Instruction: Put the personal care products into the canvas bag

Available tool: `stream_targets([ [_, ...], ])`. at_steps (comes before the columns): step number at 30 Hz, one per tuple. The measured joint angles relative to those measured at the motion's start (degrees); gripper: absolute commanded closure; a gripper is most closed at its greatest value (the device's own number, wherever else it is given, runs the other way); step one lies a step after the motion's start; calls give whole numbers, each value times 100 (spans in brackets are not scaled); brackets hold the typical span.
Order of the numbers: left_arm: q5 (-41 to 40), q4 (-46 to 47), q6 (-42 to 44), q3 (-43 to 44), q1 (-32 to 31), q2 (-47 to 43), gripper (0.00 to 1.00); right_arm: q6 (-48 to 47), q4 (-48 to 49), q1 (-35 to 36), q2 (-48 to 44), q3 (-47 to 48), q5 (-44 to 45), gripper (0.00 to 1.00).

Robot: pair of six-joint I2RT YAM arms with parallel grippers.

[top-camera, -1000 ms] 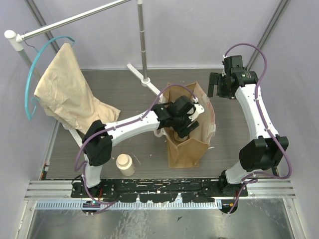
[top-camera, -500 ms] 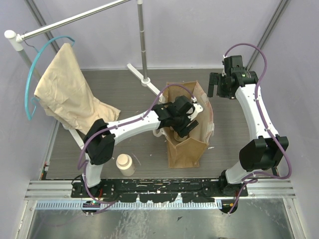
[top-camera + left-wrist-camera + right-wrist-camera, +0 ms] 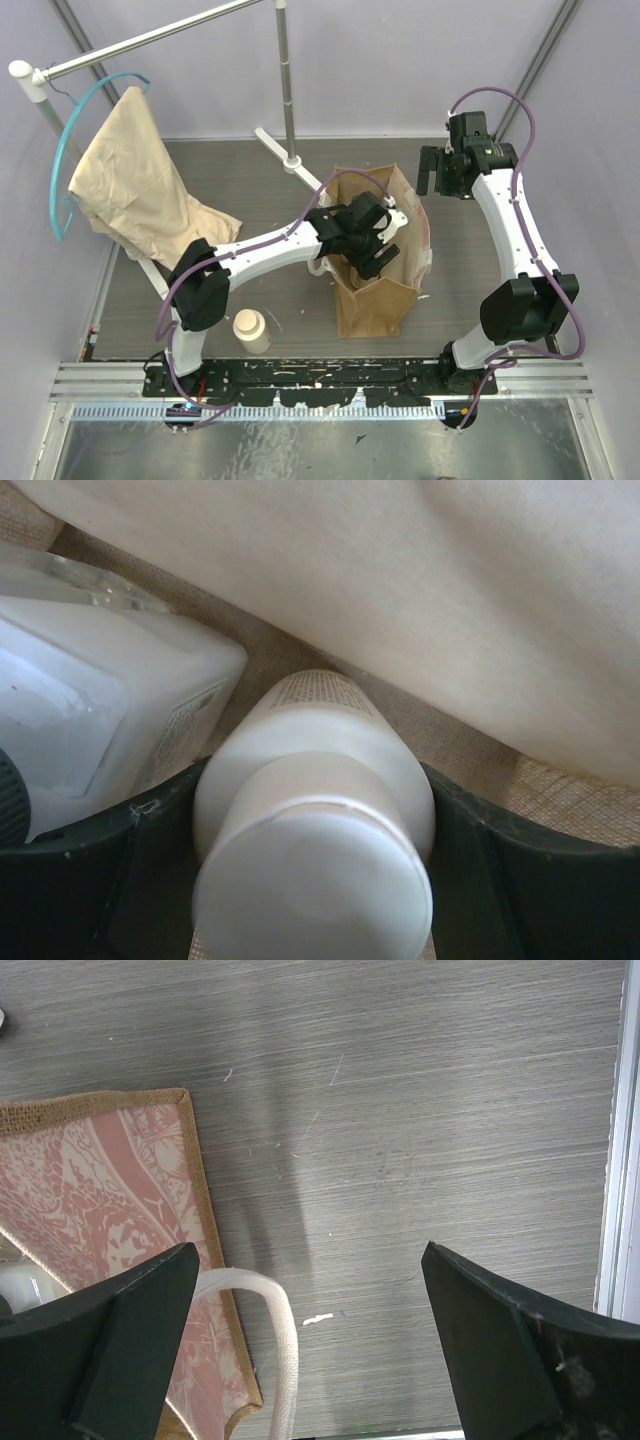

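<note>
The tan canvas bag stands upright mid-table. My left gripper is down in its mouth, open around a cream cylindrical bottle with a wide cream cap; the black fingers are on both its sides. Beside it inside the bag lies a whitish rectangular bottle with a dark cap at the frame edge. A second cream bottle stands on the table left of the bag. My right gripper is open and empty above the table behind the bag's right side, next to its patterned side and whitish strap.
A pale beige cloth garment hangs on a teal hanger at the back left. A metal rack pole and its white foot stand behind the bag. The table's metal side rail runs along the right.
My left gripper has shifted slightly within the bag's mouth with the cream bottle between its open fingers. The right arm has not moved.
</note>
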Motion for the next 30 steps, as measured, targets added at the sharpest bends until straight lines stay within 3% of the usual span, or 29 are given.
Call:
stream_targets([
  [2, 70, -70, -2, 61, 0, 0, 2, -2, 0, 0, 2, 0, -2, 0],
  [16, 271, -107, -61, 1460, 28, -774, 2, -15, 22, 0, 9, -72, -85, 0],
  [23, -562, -389, -175, 1058, 33, -2041, 2, -13, 37, 0, 9, -138, -83, 0],
  [30, -1799, -2000, -905, 407, 33, -3126, 2, -15, 107, 0, 9, -192, 7, 0],
])
